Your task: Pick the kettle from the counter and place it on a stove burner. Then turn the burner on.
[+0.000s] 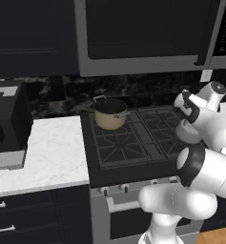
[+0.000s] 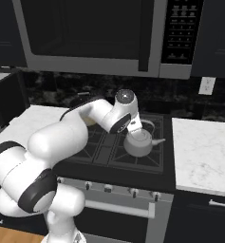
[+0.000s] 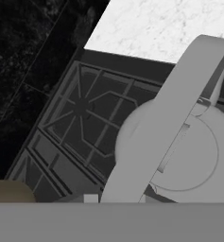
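Kettle (image 2: 138, 142): on the grate of the stove burner (image 2: 133, 154), right side of cooktop, near counter (image 2: 204, 147). Gripper (image 2: 135, 127) above its handle; cannot tell if fingers clamp. Risk: kettle tipping off-centre on release. Left base view adds pot (image 1: 110, 113); hand view shows handle close

The squat silver-grey kettle (image 2: 138, 141) is seen upright on the black grate of the stove burner (image 2: 133, 159), spout turned toward the white marble surface (image 2: 204, 152).
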Controlling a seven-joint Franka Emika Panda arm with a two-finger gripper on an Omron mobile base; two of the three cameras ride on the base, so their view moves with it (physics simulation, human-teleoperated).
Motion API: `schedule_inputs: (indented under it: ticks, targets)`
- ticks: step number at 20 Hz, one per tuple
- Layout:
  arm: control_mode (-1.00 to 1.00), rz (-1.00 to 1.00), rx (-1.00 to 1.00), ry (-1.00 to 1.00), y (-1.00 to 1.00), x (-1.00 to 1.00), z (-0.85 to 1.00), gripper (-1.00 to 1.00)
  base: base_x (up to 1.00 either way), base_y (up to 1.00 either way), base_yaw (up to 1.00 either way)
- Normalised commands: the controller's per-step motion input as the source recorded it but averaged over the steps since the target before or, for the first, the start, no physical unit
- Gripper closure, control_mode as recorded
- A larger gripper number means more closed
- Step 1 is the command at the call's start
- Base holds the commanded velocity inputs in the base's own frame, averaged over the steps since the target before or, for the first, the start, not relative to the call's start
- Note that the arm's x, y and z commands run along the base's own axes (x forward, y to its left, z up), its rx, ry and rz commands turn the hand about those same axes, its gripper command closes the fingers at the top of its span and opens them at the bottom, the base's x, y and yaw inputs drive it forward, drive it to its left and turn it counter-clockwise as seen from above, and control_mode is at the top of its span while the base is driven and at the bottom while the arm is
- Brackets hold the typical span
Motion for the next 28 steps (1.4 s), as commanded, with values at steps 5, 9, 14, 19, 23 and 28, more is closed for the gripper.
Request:
schedule_inputs:
  ticks: [5, 9, 14, 19, 23, 28]
  targets:
    - [-1.00, 0.00, -0.01, 0.00, 0.15, 0.00, -0.42, 1.00, 0.00, 0.00, 0.00]
    - [-1.00, 0.00, 0.02, 0.00, 0.14, 0.04, -0.06, 1.00, 0.00, 0.00, 0.00]
    - [-1.00, 0.00, 0.00, 0.00, 0.04, 0.48, 0.00, 1.00, 0.00, 0.00, 0.00]
    - [-1.00, 0.00, 0.00, 0.00, -0.01, 0.58, 0.00, 1.00, 0.00, 0.00, 0.00]
    - [-1.00, 0.00, 0.00, 0.01, -0.12, 0.10, -0.03, 1.00, 0.00, 0.00, 0.00]
    - [-1.00, 0.00, -0.04, 0.05, 0.00, 0.00, -0.03, 1.00, 0.00, 0.00, 0.00]
